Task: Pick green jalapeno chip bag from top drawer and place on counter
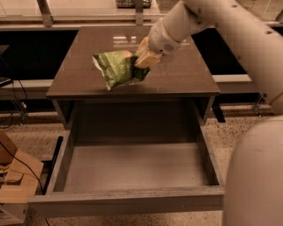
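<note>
The green jalapeno chip bag [116,68] hangs in the air over the front left part of the counter [185,75], tilted, with its pale edges showing. My gripper [142,58] is opening at the bag's right end, above the glossy tabletop. The arm reaches in from the upper right. The top drawer [132,165] is pulled out below the counter, and its flat grey bottom holds nothing I can see.
The arm's pale body [256,176] fills the lower right corner. A cardboard box [15,176] and cables lie on the speckled floor at the left. A rail with posts [44,9] runs behind the counter.
</note>
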{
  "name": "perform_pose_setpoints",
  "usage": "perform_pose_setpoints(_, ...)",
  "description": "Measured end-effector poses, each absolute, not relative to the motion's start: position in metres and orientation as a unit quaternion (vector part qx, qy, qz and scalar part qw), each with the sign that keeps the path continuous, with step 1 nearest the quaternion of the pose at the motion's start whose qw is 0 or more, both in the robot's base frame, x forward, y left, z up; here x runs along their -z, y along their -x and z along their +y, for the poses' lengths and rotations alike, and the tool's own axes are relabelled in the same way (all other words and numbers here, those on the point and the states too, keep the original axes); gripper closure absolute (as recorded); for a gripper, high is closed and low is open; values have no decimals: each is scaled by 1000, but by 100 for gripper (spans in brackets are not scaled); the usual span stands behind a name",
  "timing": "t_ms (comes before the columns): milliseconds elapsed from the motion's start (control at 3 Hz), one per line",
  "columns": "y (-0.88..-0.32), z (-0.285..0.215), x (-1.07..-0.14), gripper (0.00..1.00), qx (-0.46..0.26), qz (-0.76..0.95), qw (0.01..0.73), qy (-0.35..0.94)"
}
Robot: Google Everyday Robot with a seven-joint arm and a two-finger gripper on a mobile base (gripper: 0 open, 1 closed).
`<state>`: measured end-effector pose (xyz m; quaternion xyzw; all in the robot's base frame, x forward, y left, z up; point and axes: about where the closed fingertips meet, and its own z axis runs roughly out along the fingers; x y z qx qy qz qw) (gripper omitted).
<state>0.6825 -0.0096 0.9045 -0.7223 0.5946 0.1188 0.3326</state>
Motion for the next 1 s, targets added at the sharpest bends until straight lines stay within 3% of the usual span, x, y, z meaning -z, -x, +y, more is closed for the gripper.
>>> perform_pose_setpoints(333, -728, 25, -868, 50, -118, 604, 310, 725)
perform_pose_setpoints(1000, -730, 32, -863, 5, -122, 601, 309, 727)
